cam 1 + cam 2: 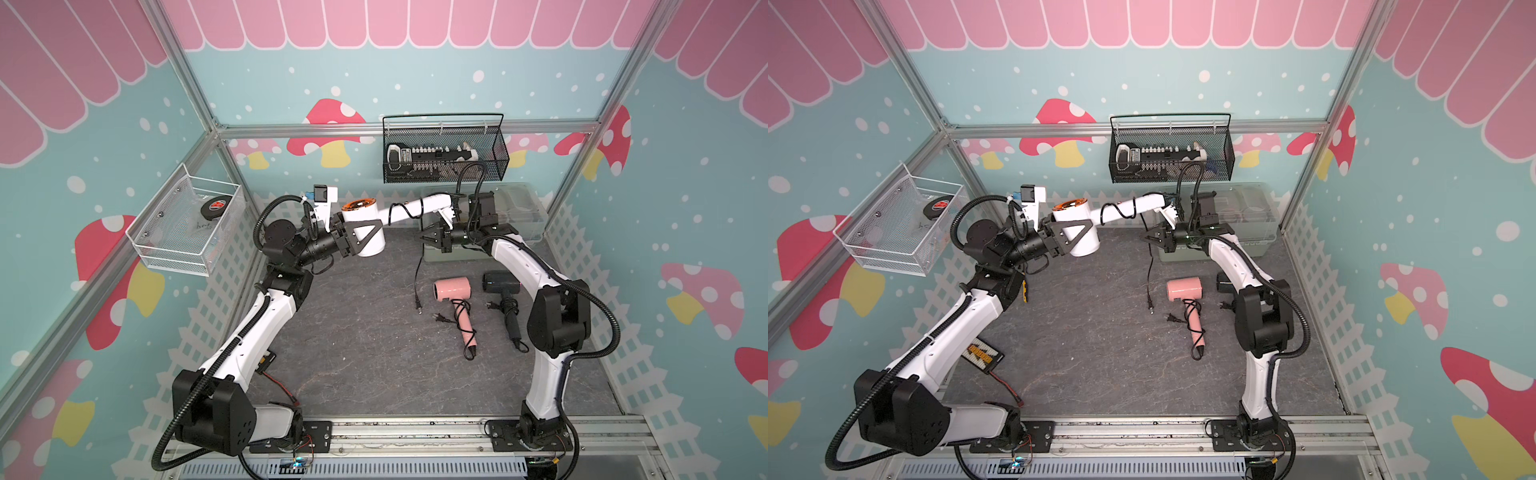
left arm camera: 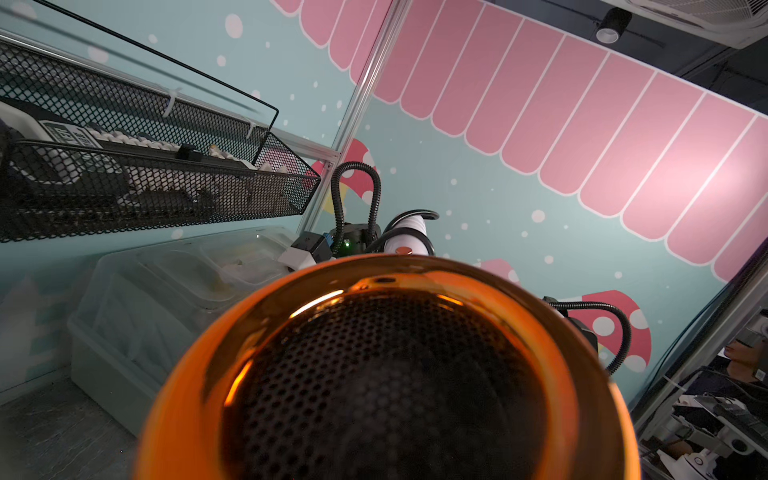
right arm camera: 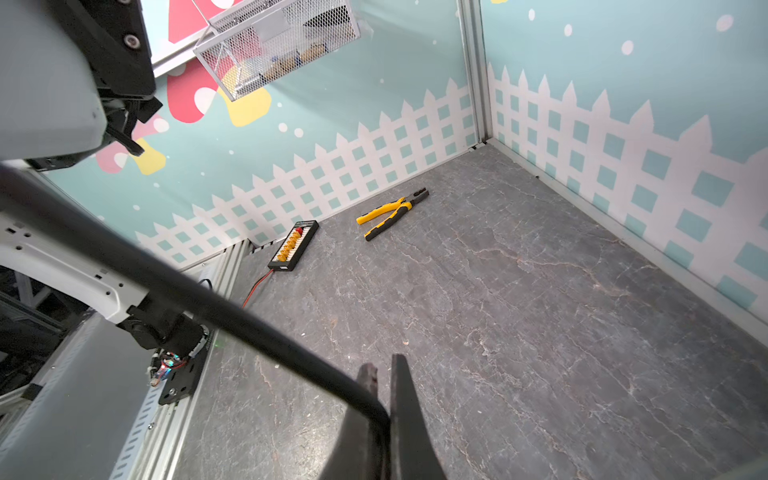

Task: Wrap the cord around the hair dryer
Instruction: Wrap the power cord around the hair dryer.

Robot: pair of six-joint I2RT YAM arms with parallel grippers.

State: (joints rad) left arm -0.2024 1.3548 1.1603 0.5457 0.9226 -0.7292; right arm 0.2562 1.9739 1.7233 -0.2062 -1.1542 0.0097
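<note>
Up in the air at the back of the table [image 1: 353,353] is the white hair dryer [image 1: 368,232]: its barrel stands near upright, the orange rear grille [image 2: 386,382] facing up and the nozzle facing down, while its handle [image 1: 434,203] gives the long axis, lying across the scene towards the robot's right and rising a touch at the far end. The left gripper [image 1: 365,232] has its jaws spread wide around the barrel and clamped on it. The cord [image 1: 417,282] loops a couple of times around the handle, then drops. The right gripper [image 1: 430,239], just below the handle's end, has its fingers [image 3: 405,399] pinched together on the cord, which runs straight into the jaws in the right wrist view. Below that the cord hangs nearly plumb, the plug [image 1: 419,309] down at the table; whether it touches, I cannot tell. A clear bin [image 1: 523,212] sits just behind the right gripper and a black mesh basket [image 1: 490,158] hangs above. A pink hair dryer [image 1: 452,289] lies near the plug on the robot's right, a dark hair dryer [image 1: 498,280] beyond it. The middle and near table lie open.
</note>
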